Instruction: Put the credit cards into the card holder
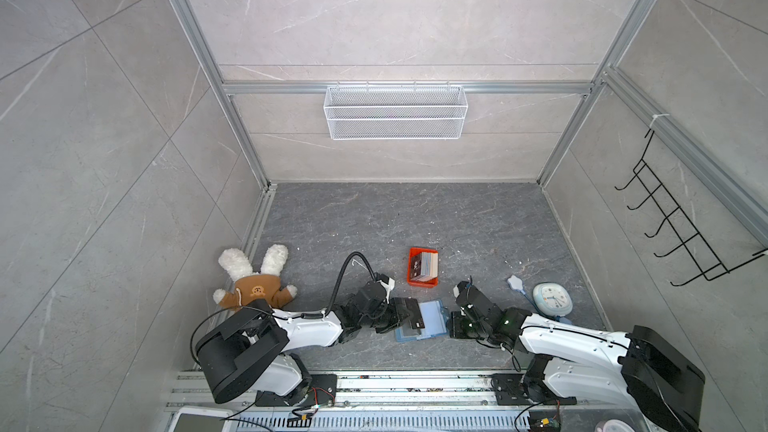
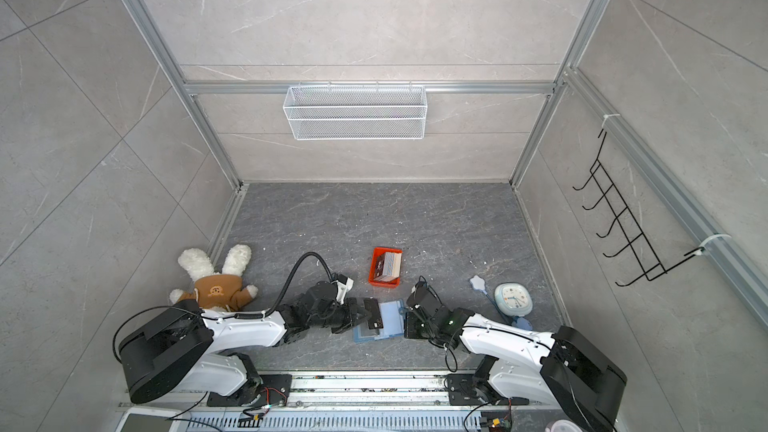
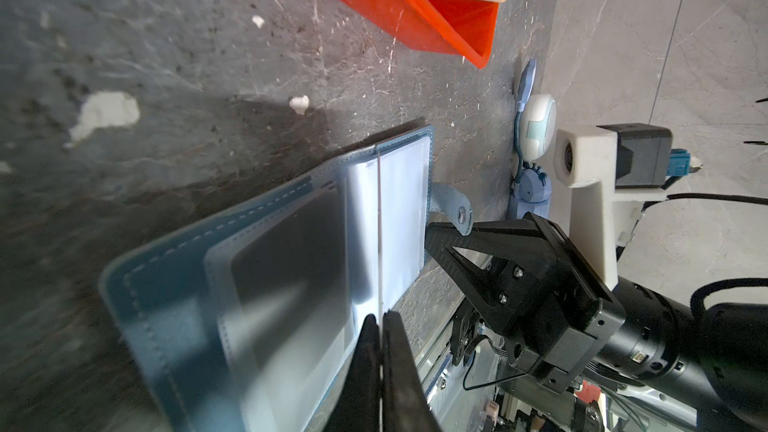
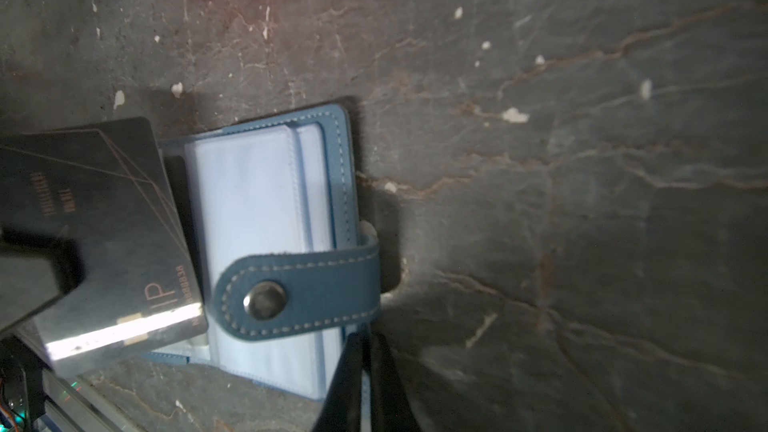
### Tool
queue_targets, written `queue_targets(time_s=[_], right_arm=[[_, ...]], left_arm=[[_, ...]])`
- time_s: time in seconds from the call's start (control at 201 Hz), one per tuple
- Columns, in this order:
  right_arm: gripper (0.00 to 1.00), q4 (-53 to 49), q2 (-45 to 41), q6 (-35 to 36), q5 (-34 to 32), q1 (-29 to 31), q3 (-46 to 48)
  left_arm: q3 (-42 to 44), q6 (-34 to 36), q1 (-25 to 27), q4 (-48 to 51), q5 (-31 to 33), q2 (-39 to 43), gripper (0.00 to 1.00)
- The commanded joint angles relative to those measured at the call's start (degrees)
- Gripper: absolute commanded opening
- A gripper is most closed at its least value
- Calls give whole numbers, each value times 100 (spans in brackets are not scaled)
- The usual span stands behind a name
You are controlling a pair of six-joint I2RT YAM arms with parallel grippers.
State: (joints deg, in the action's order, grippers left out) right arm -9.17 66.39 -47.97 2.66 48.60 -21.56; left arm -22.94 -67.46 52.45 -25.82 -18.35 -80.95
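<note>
— Dark grey marbled tabletop (image 1: 374,222), pale tiled walls (image 1: 395,14) around it. Where is the holder?

— The flat blue leather-like card holder (image 1: 433,317) lies open near the front edge of the tabletop, about midway between the two arms. Its clear pockets face up.

— Which way does it point?

— Opened like this, its long axis runs nearly parallel to the front edge, a little skewed. The spine goes front to back. The snap tab (image 4: 299,297) points to the right, toward the right arm.

— And the cards?

— One dark card with pale lettering (image 4: 112,201) is over the left half of the holder. The left gripper (image 3: 379,351) has its fingers closed on it. The card's long side lies almost along the spine. I judge it is not yet inside a pocket.

— Is any card already in?

— A dark rectangle (image 3: 291,263) shows through the left pocket. Card or shadow, I cannot tell.

— The right gripper?

— The right gripper (image 3: 434,232) has its fingers together at the holder's right edge, just beside the tab. It seems to pinch the pocket leaves there, I guess to steady the holder.

— What is left?

— Most of the work, I think. The stack of dark credit cards (image 1: 426,264) with pale edges stands in the small orange plastic tray (image 1: 420,283), just behind the holder.
</note>
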Motion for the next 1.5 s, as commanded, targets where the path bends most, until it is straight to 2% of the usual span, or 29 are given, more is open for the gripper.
queue_targets(time_s=[0.0,0.737,1.065,1.28,1.499], right_arm=[[9,-86,76,42,16,-26,118],[6,-85,202,22,-2,-26,135],[5,-94,247,6,-35,-20,136],[5,-173,275,6,-90,-26,117],[5,-234,287,-3,-164,-26,109]], left_arm=[[-18,-95,-24,-155,-176,-120,0],[-77,-137,-49,-755,-633,-713,0],[-242,-28,-59,-472,-680,-983,0],[-559,142,-63,115,-664,-1144,9],[-799,299,-63,987,-366,-1034,21]])
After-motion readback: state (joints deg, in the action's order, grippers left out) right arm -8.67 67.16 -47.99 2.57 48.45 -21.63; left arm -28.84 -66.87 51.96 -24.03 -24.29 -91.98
